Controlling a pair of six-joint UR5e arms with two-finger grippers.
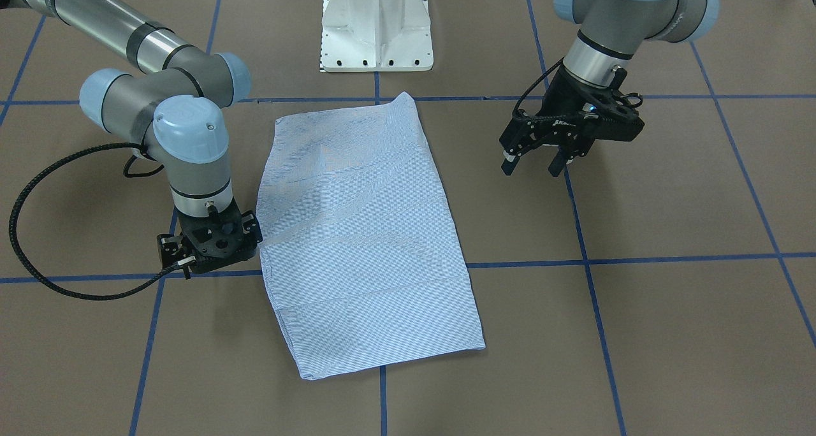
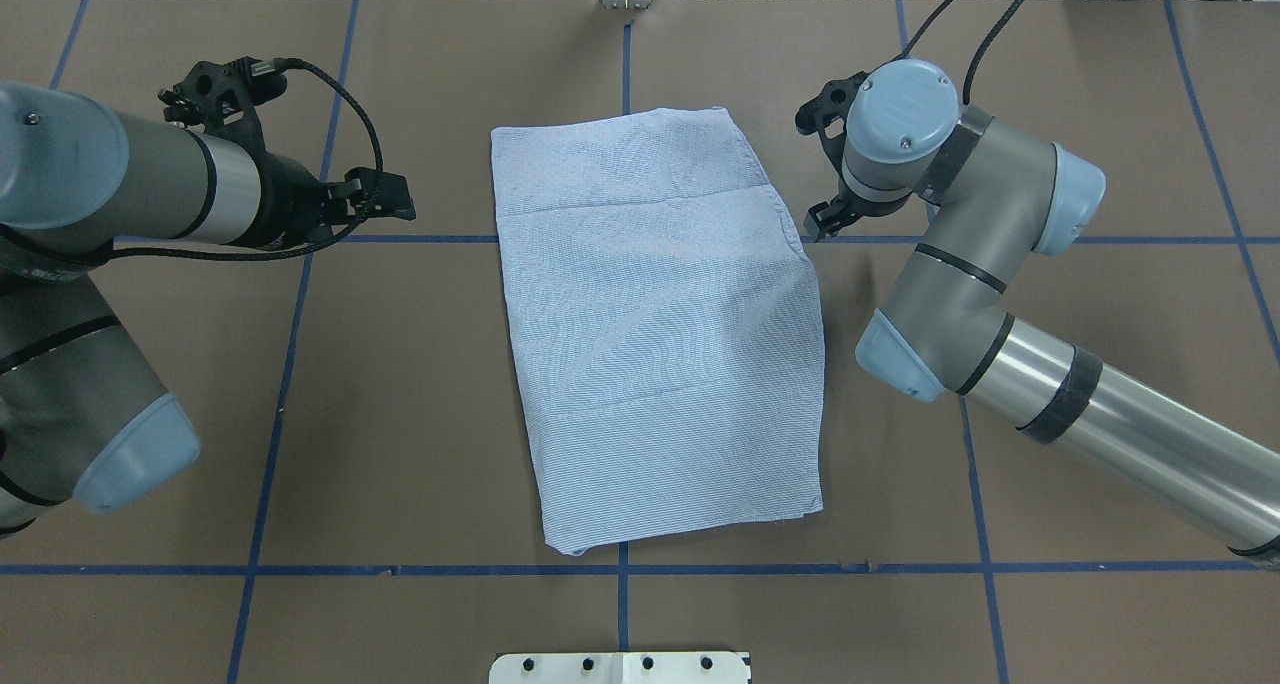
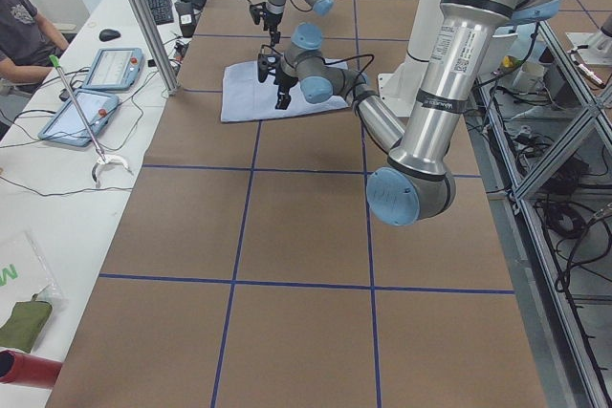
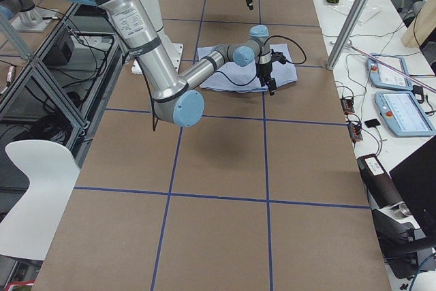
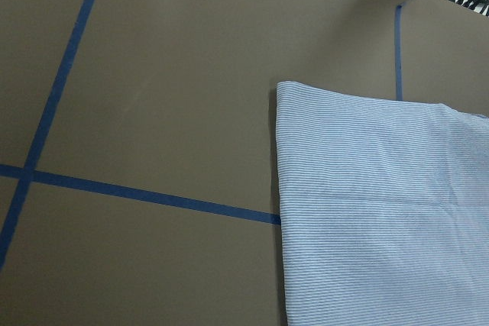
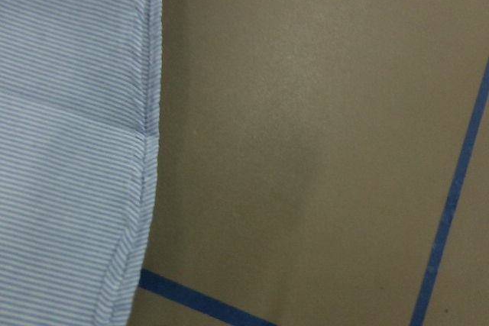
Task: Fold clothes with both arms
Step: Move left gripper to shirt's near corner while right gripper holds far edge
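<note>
The clothes are one light blue-and-white striped shirt [image 1: 366,232] [image 2: 660,324], folded into a long rectangle and lying flat in the middle of the table. My left gripper [image 1: 533,166] [image 2: 385,196] hovers above the table beside the shirt's far end, open and empty. My right gripper [image 1: 210,248] [image 2: 825,169] points straight down close to the shirt's other long edge; its jaws look spread, with nothing in them. The left wrist view shows a corner of the shirt [image 5: 382,211], and the right wrist view shows the shirt's hemmed edge [image 6: 69,150]. No fingers show in either wrist view.
The white pedestal base [image 1: 376,34] [image 2: 620,667] stands at the robot's side of the table. Blue tape lines [image 1: 593,296] cross the brown tabletop. A person [image 3: 24,35] sits at a side bench with tablets [image 3: 110,69].
</note>
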